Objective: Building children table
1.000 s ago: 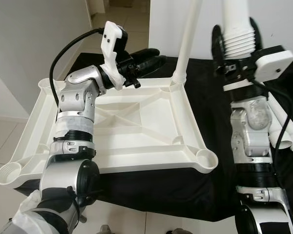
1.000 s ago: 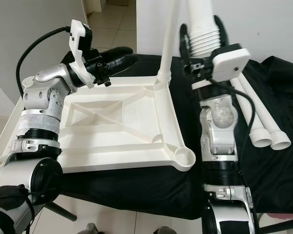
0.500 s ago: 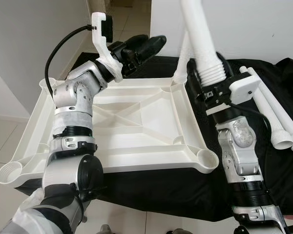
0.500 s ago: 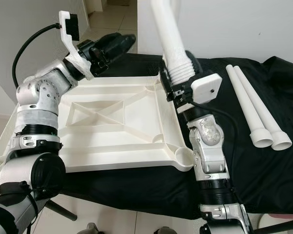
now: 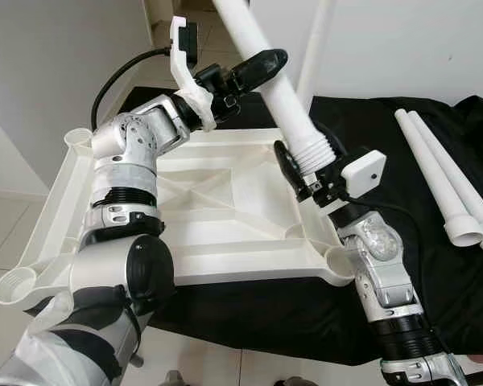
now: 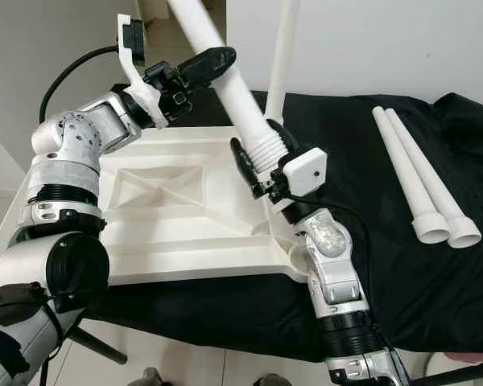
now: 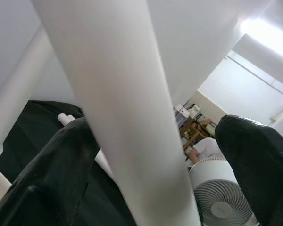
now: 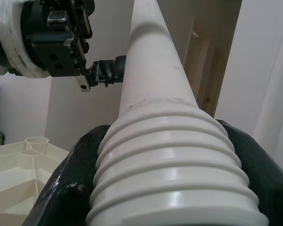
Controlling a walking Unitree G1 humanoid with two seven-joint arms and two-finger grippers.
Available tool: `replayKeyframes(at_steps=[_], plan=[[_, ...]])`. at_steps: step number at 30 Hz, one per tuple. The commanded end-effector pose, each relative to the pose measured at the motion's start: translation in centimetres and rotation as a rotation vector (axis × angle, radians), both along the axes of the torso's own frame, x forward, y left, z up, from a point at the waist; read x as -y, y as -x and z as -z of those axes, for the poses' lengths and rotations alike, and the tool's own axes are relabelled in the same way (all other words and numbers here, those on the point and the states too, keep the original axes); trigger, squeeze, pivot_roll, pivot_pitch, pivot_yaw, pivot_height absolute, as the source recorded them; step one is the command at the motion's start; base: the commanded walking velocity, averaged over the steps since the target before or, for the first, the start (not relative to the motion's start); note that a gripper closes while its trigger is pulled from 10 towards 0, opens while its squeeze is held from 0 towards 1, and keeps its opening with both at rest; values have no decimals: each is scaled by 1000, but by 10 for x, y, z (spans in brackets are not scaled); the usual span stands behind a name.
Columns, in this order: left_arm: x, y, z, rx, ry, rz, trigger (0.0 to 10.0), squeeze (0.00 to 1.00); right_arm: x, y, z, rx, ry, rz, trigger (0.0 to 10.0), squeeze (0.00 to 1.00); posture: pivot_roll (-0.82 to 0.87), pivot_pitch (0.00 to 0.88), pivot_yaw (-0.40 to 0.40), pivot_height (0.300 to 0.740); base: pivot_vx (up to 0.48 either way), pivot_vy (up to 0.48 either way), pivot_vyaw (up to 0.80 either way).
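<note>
— Where is the table leg the robot is working with?

— The white leg (image 5: 286, 104) slants up over the upturned white tabletop (image 5: 201, 205), its ribbed threaded end low and its plain shaft rising toward the far left. The right gripper (image 5: 304, 173) has its black fingers pinched around that ribbed end, above the tabletop's right edge and between its two right corner sockets. The right wrist view shows the threads (image 8: 170, 174) wedged between the two pads.

— And the left gripper?

— The left gripper (image 5: 253, 71) is up at the shaft, over the tabletop's far edge. Its fingers are spread: in the left wrist view the shaft (image 7: 127, 117) runs through the gap, with one black finger (image 7: 61, 174) against it and the other (image 7: 257, 165) standing apart — so it brackets the leg rather than clamps it.

— What else is there?

— The tabletop lies underside up on a black cloth (image 5: 435, 265), its ribs and corner sockets showing. A second leg (image 6: 280, 72) stands upright at the far right corner socket. Two more legs (image 6: 423, 181) lie side by side on the cloth, well off to the right, wide ends toward the robot. A white fan (image 7: 221, 200) shows in the room beyond.
</note>
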State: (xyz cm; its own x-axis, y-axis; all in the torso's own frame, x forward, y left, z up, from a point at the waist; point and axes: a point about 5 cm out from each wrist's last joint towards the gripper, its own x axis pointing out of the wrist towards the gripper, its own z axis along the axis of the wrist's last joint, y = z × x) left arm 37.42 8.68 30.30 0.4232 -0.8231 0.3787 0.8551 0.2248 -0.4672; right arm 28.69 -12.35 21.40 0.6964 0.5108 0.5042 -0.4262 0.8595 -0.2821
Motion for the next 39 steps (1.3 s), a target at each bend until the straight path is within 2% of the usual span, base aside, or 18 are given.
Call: replayKeyframes(at_steps=[1, 6, 7, 13, 14, 15, 16, 26, 35, 36, 38, 39], plan=[[-6, -3, -9, -59, 54, 20, 10000, 0, -5, 6, 5, -13, 24, -44, 10000, 0, -122, 0, 58, 740, 0, 0, 0], [-13, -12, -15, -123, 88, -15, 10000, 0, -5, 9, 18, -58, 42, -60, 10000, 0, -124, 0, 59, 740, 0, 0, 0], [-18, -17, -15, -150, 85, -57, 10000, 0, -4, 11, 24, -77, 46, -59, 10000, 0, -127, 0, 60, 740, 0, 0, 0], [-23, -20, -16, -161, 74, -93, 10000, 0, -3, 12, 28, -93, 49, -60, 10000, 0, -128, 0, 61, 740, 0, 0, 0], [-30, -24, -16, -177, 68, -141, 10000, 0, -2, 13, 33, -101, 62, -54, 10000, 0, -133, 0, 67, 740, 0, 0, 0], [-30, -24, -16, -177, 68, -141, 10000, 0, -2, 13, 33, -101, 62, -54, 10000, 0, -133, 0, 67, 740, 0, 0, 0], [-34, -27, -15, -193, 61, -177, 0, 0, -2, 14, 36, -111, 62, -51, 10000, 0, -136, 0, 71, 740, 0, 0, 0], [-39, -29, -11, -218, 77, -205, 0, 0, -2, 13, 38, -113, 53, -30, 10000, 0, -135, 0, 69, 740, 0, 0, 0], [-45, -32, -12, -231, 83, -245, 0, 0, 0, 10, 38, -158, -19, -31, 10000, 0, -119, 0, 54, 740, 0, 0, 0], [-45, -33, -14, -218, 71, -253, 0, 0, 1, 9, 38, -168, -46, -25, 10000, 1000, -119, 0, 54, 740, 0, 0, 0], [-45, -33, -14, -218, 71, -253, 0, 0, 1, 9, 38, -168, -46, -25, 10000, 1000, -119, 0, 54, 740, 0, 0, 0], [-45, -33, -15, -208, 63, -258, 10000, 0, 2, 9, 38, -174, -62, -20, 10000, 1000, -119, 0, 54, 740, 0, 0, 0]])
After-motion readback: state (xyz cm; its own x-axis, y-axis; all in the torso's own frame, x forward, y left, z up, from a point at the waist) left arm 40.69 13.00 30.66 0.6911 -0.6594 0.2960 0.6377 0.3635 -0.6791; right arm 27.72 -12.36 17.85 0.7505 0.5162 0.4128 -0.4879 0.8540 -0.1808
